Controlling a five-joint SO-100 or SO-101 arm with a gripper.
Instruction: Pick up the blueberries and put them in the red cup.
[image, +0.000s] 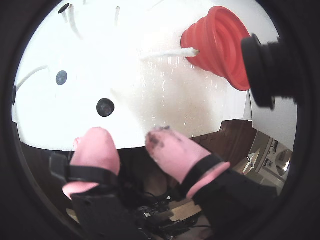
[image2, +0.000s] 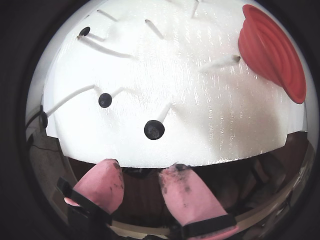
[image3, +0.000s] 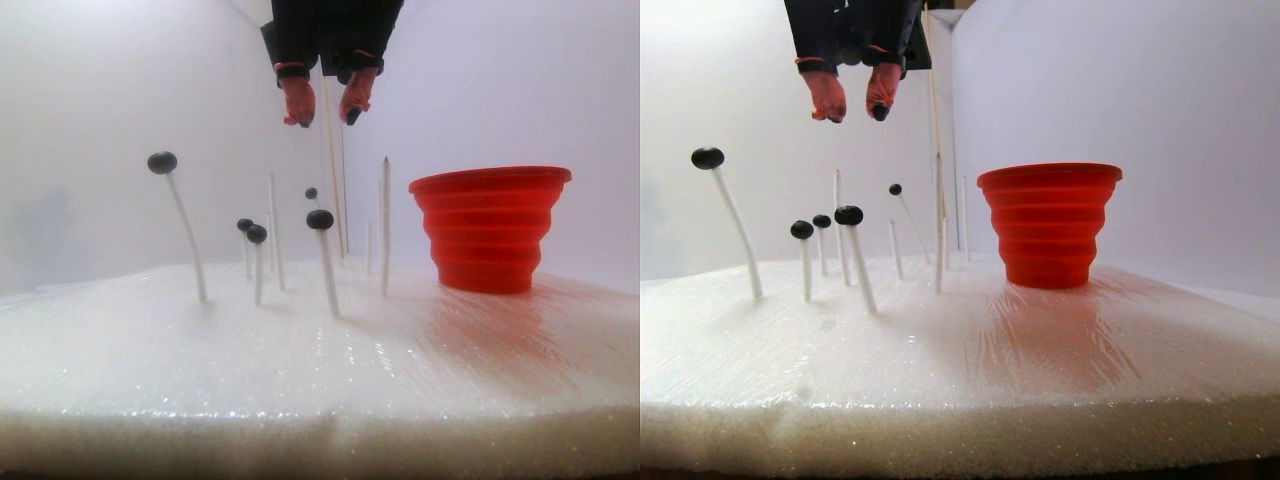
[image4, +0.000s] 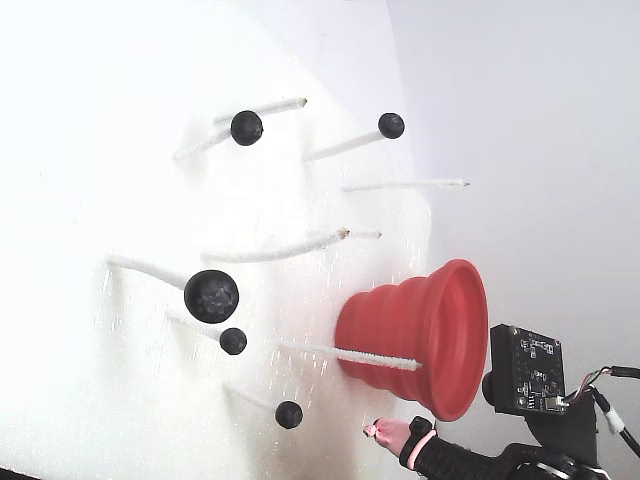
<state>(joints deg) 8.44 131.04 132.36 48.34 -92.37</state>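
1 foam slab (image3: 300, 370) carries everything, so take the red cup (image3: 490, 230) as your landmark. Beside it in the stereo pair view, 5 blueberries (image3: 320, 219) sit on thin white sticks (image3: 385, 225), lifted for easy plucking. Your gripper (image3: 325, 108) hangs above them, pink fingers (image2: 102, 182) apart and seemingly empty.

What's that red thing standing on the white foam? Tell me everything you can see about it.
It is the red cup, a ribbed, stepped cup of soft-looking plastic, narrow at the base and widening to a flared rim. It stands upright, mouth up, on the white foam pad, casting a reddish glow there. Thin white sticks rise beside it; none touches it. Its inside can partly be seen. The pincer hangs high above the sticks, well clear of it.
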